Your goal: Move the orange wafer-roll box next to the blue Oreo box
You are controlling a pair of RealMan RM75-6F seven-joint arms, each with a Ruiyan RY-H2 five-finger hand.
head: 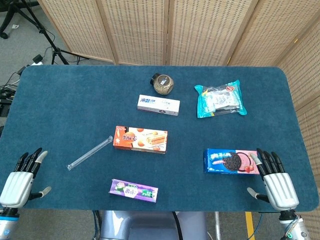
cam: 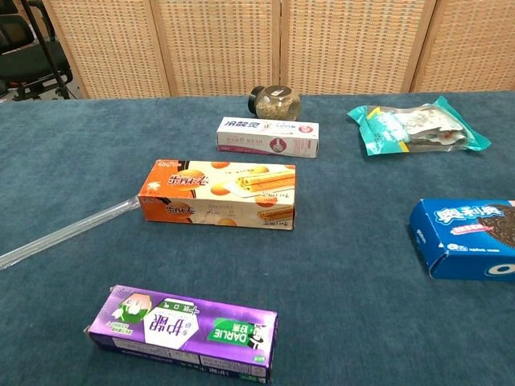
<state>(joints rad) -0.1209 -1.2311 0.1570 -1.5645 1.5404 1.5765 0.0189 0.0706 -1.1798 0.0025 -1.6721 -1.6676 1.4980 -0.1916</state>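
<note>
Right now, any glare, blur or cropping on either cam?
Head view: even light, sharp, soft shadows; both hands sit at the bottom edge, left hand, right hand. Chest view: sharp, no glare, but the Oreo box is cut off at the right edge.

Setting: a table covered in dark blue cloth [head: 60, 100] stands before woven wicker folding screens [head: 200, 30] on a grey floor [head: 20, 50], where cables and what may be a black tripod stand [head: 55, 47] lie.
</note>
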